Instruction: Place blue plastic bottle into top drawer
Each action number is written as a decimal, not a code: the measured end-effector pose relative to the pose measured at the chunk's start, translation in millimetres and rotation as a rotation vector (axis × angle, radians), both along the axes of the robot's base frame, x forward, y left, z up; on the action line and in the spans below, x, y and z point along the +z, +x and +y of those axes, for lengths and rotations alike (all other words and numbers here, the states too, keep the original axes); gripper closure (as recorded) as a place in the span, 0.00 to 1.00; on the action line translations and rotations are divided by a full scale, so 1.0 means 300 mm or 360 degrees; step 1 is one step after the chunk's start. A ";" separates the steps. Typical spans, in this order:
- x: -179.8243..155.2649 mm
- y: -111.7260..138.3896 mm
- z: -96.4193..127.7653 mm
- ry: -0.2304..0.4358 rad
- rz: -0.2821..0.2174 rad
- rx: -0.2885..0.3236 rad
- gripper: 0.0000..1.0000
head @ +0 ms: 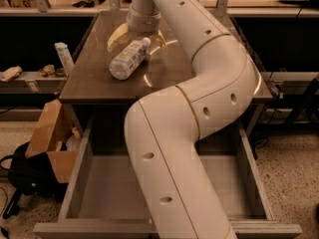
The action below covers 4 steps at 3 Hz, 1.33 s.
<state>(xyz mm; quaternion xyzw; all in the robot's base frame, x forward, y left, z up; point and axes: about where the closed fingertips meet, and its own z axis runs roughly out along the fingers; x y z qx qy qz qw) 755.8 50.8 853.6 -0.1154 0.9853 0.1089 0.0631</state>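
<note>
The blue plastic bottle point(127, 59) lies on its side on the dark tabletop point(99, 86), white cap pointing to the back right. My gripper point(139, 39) hangs just behind the bottle's cap end. It is open, with one yellowish finger point(116, 37) to the left of the cap and the other to its right, and it holds nothing. The top drawer point(79, 171) is pulled out below the table's front edge and its grey floor is bare. My white arm crosses over the drawer's middle and hides part of it.
A slim white bottle point(63, 58) stands on a low shelf to the left of the table. An open cardboard box point(49, 146) and a black bag point(20, 176) sit on the floor left of the drawer. Shelving runs along the back.
</note>
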 end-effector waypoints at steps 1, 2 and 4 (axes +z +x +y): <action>-0.071 0.010 0.015 -0.0019 0.0048 0.0023 0.00; -0.071 0.010 0.015 -0.0019 0.0048 0.0023 0.00; -0.071 0.010 0.015 -0.0018 0.0048 0.0023 0.42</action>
